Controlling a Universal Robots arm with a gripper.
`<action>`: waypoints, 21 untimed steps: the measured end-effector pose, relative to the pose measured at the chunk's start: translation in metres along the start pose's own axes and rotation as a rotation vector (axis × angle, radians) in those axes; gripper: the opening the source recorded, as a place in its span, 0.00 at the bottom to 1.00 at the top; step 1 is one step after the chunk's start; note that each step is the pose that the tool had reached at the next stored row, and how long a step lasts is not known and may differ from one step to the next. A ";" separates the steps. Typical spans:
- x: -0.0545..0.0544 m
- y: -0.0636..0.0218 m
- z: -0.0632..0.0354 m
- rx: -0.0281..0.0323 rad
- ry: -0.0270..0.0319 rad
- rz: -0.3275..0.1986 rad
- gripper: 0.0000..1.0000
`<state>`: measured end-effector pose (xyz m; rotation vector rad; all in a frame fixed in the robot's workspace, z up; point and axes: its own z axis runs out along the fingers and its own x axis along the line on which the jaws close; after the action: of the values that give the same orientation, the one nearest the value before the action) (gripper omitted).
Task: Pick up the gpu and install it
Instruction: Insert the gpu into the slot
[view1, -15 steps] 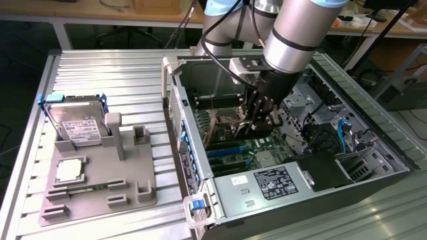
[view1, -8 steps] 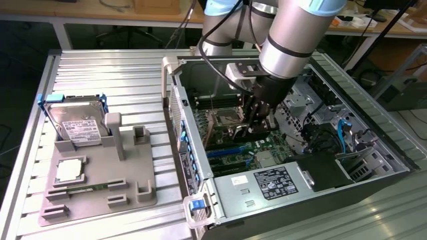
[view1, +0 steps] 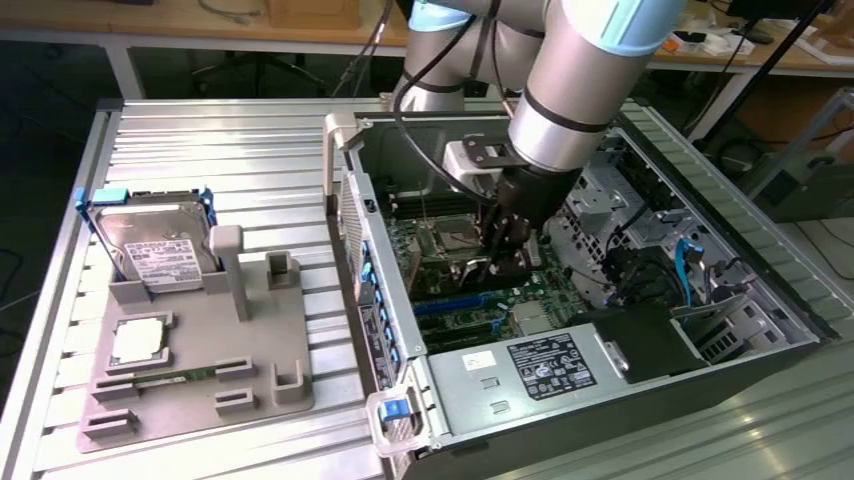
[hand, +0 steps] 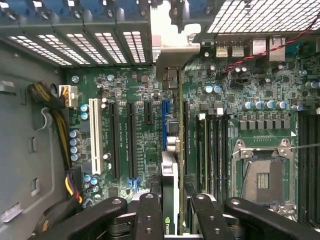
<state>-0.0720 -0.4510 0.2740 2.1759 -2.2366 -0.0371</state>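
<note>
Your gripper (hand: 172, 222) is clamped on the gpu (hand: 170, 172), so the pick-up is done; the card stands on edge between the fingers (hand: 150, 215), deep inside the case (view1: 747, 330); it hangs over the motherboard (hand: 125, 90), just beside the blue slot (hand: 164, 120), its bracket (hand: 170, 55) toward the rear wall; you cannot tell whether its edge is in a slot; judge the install as under way, seating and release not yet shown.
</note>
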 end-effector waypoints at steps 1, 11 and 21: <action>0.000 -0.0001 0.0012 0.0000 0.0000 0.000 0.27; -0.001 -0.0004 0.0156 0.0001 0.0066 0.000 0.27; -0.001 -0.0002 0.0068 -0.0021 0.0069 0.000 0.27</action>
<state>-0.0720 -0.4501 0.2671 2.1714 -2.2321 -0.0318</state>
